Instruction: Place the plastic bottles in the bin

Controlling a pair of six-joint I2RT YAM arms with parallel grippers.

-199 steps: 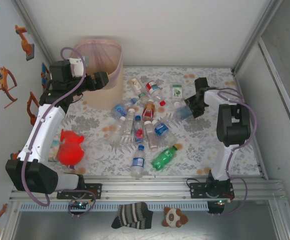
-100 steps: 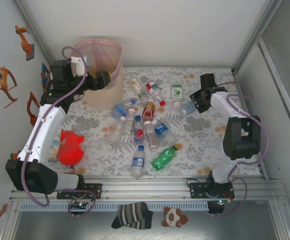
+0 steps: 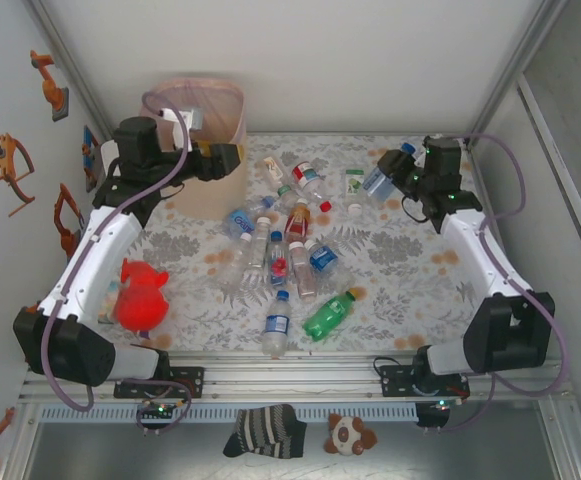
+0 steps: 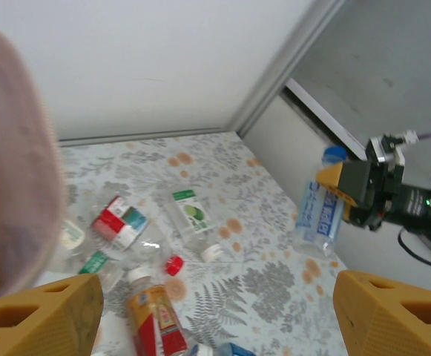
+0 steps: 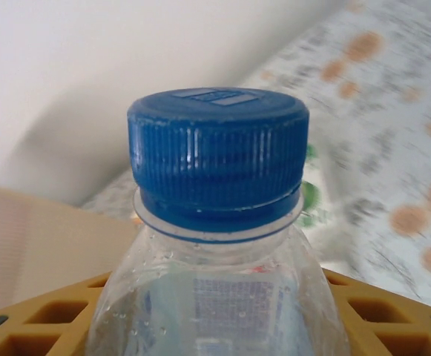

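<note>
Several plastic bottles [image 3: 280,240] lie in a heap mid-table, with a green one [image 3: 328,315] nearer the front. The beige bin [image 3: 195,90] with its pink liner stands at the back left. My right gripper [image 3: 398,176] is raised at the back right, shut on a clear blue-capped bottle [image 3: 380,180]. The right wrist view shows that bottle [image 5: 219,156] close up between the yellow fingers [image 5: 393,304]. My left gripper [image 3: 232,160] hovers beside the bin, open and holding nothing. In the left wrist view, its fingers [image 4: 37,319] frame loose bottles [image 4: 152,308], and the held bottle [image 4: 320,215] hangs at the right.
A red plush toy [image 3: 140,295] lies by the left arm. A striped sock [image 3: 265,430] and a small plush toy [image 3: 350,435] sit below the front rail. Enclosure walls close off the back and both sides. The bin's wall [image 4: 7,200] fills the left edge of the left wrist view.
My right gripper closed on the blue-capped bottle and carried it up and toward the back right. The left gripper shifted slightly right beside the bin.
</note>
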